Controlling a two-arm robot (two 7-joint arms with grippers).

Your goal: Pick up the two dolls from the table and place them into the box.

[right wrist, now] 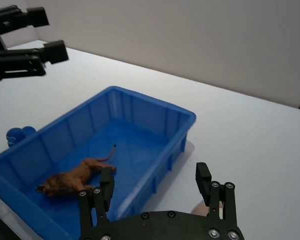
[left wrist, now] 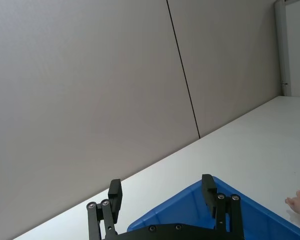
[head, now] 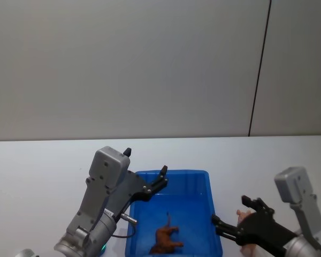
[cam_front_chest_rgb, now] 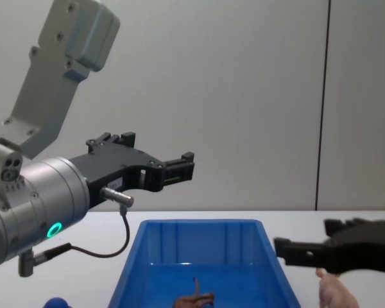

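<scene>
The brown doll [head: 166,239] lies on its side on the floor of the blue box [head: 174,174], and shows again in the right wrist view [right wrist: 77,177] and the chest view [cam_front_chest_rgb: 194,299]. The pink pig doll [head: 244,216] rests on the white table [head: 37,166] just right of the box, partly hidden under my right gripper [head: 231,210]. That gripper hangs open over the pig [cam_front_chest_rgb: 337,292] with nothing between its fingers [right wrist: 203,177]. My left gripper [head: 145,161] is raised above the box's far left corner, open and empty.
A small round blue object [right wrist: 17,135] sits on the table left of the box, also low in the chest view [cam_front_chest_rgb: 54,303]. A grey wall with a dark vertical seam [head: 259,69] stands behind the table.
</scene>
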